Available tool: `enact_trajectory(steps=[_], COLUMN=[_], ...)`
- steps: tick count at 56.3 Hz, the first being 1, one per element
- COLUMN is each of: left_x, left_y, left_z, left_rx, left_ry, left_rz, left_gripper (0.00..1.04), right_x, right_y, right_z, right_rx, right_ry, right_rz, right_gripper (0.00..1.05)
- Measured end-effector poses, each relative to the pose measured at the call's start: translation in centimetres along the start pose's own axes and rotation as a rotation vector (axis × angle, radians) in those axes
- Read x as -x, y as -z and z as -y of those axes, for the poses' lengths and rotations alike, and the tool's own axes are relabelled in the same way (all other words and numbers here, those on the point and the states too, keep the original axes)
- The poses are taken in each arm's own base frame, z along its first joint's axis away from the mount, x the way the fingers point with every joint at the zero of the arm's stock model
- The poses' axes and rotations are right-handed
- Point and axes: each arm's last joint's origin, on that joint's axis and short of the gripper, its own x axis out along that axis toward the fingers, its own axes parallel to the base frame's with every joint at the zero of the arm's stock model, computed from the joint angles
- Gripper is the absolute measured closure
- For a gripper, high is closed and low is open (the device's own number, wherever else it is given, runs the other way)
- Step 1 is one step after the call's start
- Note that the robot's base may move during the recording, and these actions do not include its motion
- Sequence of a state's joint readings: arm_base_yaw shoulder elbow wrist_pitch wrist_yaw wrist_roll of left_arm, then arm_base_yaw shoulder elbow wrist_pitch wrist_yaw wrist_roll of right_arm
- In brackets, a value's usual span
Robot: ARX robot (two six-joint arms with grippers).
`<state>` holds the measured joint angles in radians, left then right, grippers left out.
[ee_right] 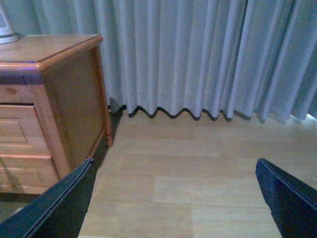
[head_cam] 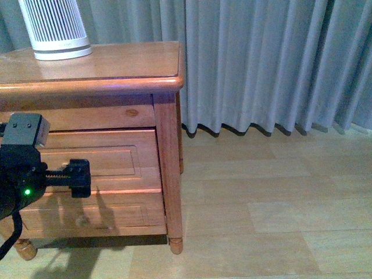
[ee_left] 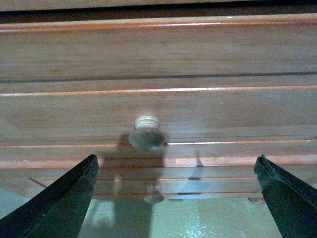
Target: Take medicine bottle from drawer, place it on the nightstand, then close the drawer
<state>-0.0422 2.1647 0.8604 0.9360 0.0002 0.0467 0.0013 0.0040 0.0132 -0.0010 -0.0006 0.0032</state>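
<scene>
The nightstand (head_cam: 116,67) stands at the left of the front view. Its upper drawer (head_cam: 99,157) looks shut, so the medicine bottle is hidden. My left gripper (head_cam: 81,179) hangs open right in front of that drawer. In the left wrist view the drawer's round wooden knob (ee_left: 146,134) sits just beyond the gap between the two dark fingers (ee_left: 64,198), untouched, with the gripper (ee_left: 176,163) a little short of it. My right gripper (ee_right: 175,168) is open over bare floor to the right of the nightstand (ee_right: 69,99) and holds nothing.
A tall white ribbed device (head_cam: 55,29) stands on the nightstand top at the back left. The shallower lower drawer (head_cam: 87,212) has its own small knob (ee_left: 154,194). Grey curtains (head_cam: 267,64) hang behind, above a pale wood floor (head_cam: 261,215).
</scene>
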Motion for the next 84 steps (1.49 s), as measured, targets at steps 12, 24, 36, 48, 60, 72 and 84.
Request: enact_trajectory(steps=[12, 24, 36, 48, 60, 72, 84], left_x=[-1.7, -3.4, -4.2, -4.3, -4.3, -4.1, -3.0], left_y=[-1.0, 0.2, 1.0, 1.1, 0.9, 0.9, 1.1], left_z=[-0.1, -0.1, -0.8, -1.3, -1.4, -1.5, -1.4], left_rx=[-0.017, -0.014, 0.018, 0.031, 0.039, 0.039, 0.038], left_ry=[0.008, 0.004, -0.019, -0.021, -0.011, -0.006, -0.009], left_rz=[0.027, 0.003, -0.008, -0.003, 0.019, 0.032, 0.061], left_gripper=[0.07, 0.07, 0.07, 0.19, 0.50, 0.79, 0.81], right_x=[0.0, 0.0, 0.0, 0.0, 0.0, 0.0, 0.0], right_y=[0.0, 0.0, 0.0, 0.0, 0.0, 0.0, 0.0], right_z=[0.0, 0.0, 0.0, 0.0, 0.0, 0.0, 0.0], right_rx=[0.000, 0.000, 0.000, 0.000, 0.000, 0.000, 0.000], right_ry=[0.000, 0.000, 0.000, 0.000, 0.000, 0.000, 0.000], right_rz=[0.000, 0.000, 0.000, 0.000, 0.000, 0.000, 0.000], right_gripper=[0.07, 0.07, 0.07, 0.07, 0.07, 0.07, 0.07])
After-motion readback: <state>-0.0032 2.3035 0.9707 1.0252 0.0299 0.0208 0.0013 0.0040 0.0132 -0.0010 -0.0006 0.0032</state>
